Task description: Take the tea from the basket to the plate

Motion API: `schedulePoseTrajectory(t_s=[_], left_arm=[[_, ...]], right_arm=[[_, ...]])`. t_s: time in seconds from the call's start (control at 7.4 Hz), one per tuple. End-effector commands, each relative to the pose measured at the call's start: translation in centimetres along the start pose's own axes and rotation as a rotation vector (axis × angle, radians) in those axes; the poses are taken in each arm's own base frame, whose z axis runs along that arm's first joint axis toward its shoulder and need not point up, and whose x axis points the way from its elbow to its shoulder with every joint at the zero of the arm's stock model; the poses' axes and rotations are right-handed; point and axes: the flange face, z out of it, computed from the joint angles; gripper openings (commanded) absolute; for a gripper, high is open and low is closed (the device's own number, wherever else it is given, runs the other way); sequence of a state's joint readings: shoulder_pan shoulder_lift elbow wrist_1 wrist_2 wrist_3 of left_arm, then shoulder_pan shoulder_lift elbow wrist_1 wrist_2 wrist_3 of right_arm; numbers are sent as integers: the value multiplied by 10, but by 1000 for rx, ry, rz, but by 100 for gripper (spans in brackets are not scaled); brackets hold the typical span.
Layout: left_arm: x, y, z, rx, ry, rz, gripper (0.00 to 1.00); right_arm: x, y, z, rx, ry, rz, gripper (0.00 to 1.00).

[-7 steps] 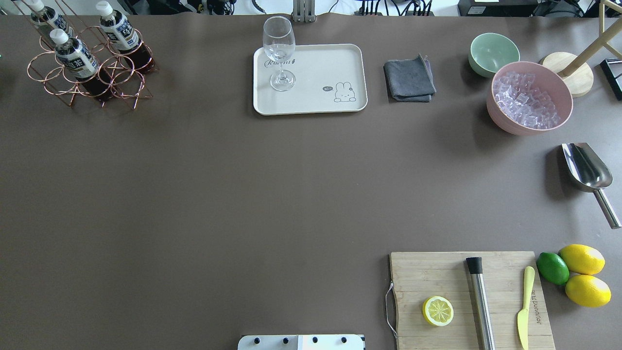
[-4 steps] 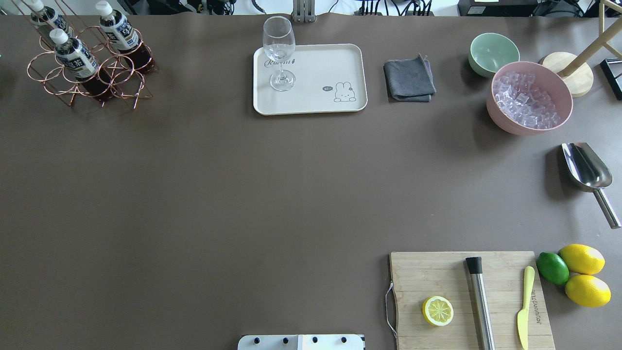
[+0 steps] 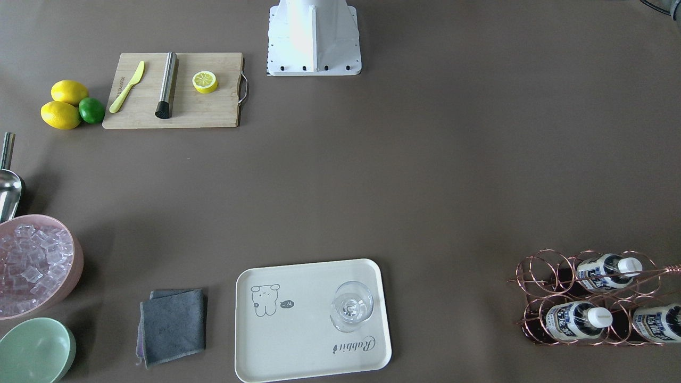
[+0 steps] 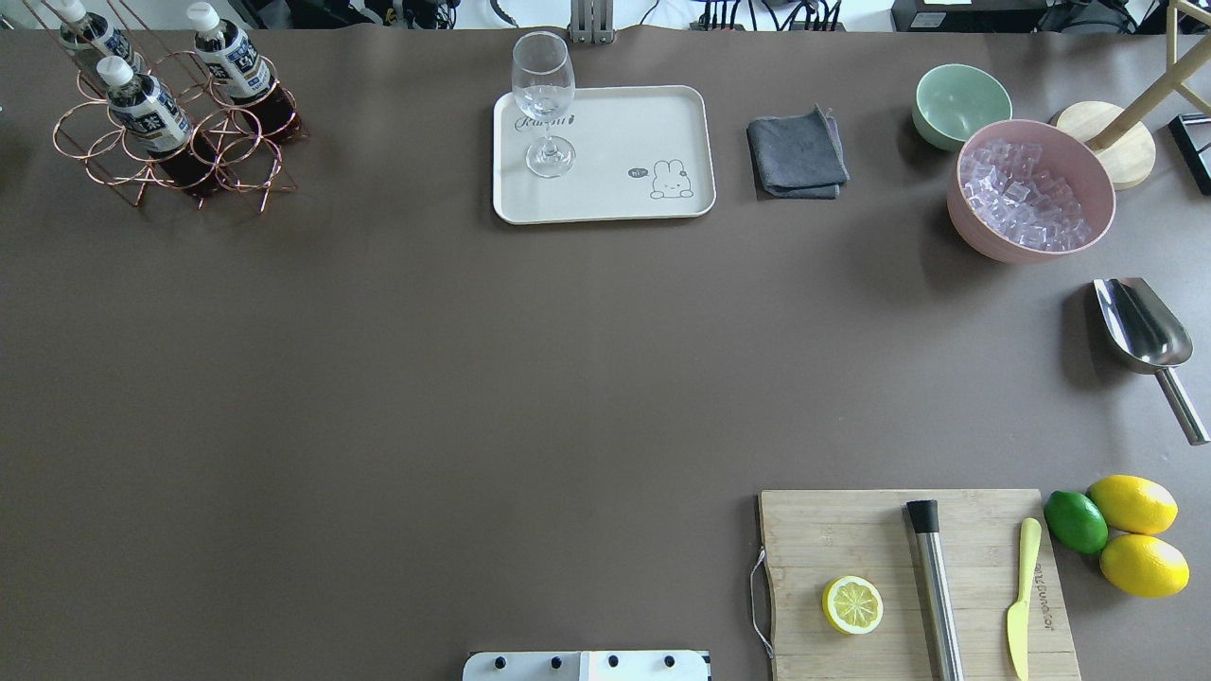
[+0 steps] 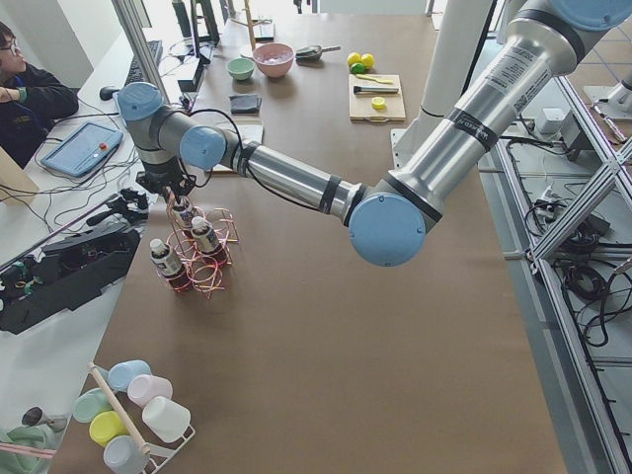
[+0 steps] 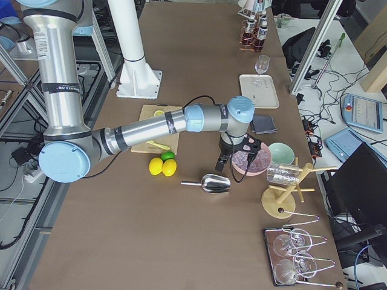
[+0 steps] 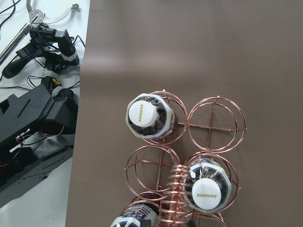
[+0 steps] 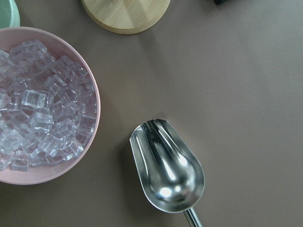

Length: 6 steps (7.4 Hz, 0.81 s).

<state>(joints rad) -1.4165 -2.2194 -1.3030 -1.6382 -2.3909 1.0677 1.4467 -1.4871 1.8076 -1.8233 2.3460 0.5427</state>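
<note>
Three tea bottles stand in the copper wire basket (image 4: 222, 151) at the table's far left: one (image 4: 151, 118) in front, two (image 4: 232, 61) (image 4: 90, 33) behind. The basket (image 3: 542, 276) also shows in the front view. The left wrist view looks straight down on the basket (image 7: 216, 125) and on the white caps (image 7: 144, 113) (image 7: 208, 191). The left gripper (image 5: 170, 190) hangs just over the basket; it is partly open; I cannot tell whether it is closing. The cream plate (image 4: 615, 180) carries a stemmed glass (image 4: 544, 95). The right gripper (image 6: 237, 156) is over the ice bowl; it is open.
A grey cloth (image 4: 798, 156), a green bowl (image 4: 960, 99), a pink bowl (image 4: 974, 241) of ice and a steel scoop (image 4: 1140, 326) lie at the right. A cutting board (image 4: 851, 530) with a lemon half, muddler and knife is near right, lemons and a lime beside it.
</note>
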Motion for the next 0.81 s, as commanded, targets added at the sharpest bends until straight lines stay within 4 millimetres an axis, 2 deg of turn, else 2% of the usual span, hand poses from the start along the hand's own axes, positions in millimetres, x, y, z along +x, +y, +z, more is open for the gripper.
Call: schedulePoseTrajectory(t_s=[0.0,0.14,0.27,0.41,0.54,0.68], left_arm=[[-1,7,-7,2,-7,-8,0],[0,5,-23,9,-32,0,0],[-1,10,-40,11,-49,-12,0],[4,5,-55,13,-62,-13,0],[7,4,-81,22,-103,0,0],[30,2,-100,30,-131,17,0]], right_arm=[[6,7,-7,10,-10,7,100],[7,11,-11,14,-14,8,100],[12,27,-22,-2,-4,38,100],[10,30,-25,-6,0,44,100],[11,29,-24,-6,4,46,100],[13,29,-24,-5,9,47,100]])
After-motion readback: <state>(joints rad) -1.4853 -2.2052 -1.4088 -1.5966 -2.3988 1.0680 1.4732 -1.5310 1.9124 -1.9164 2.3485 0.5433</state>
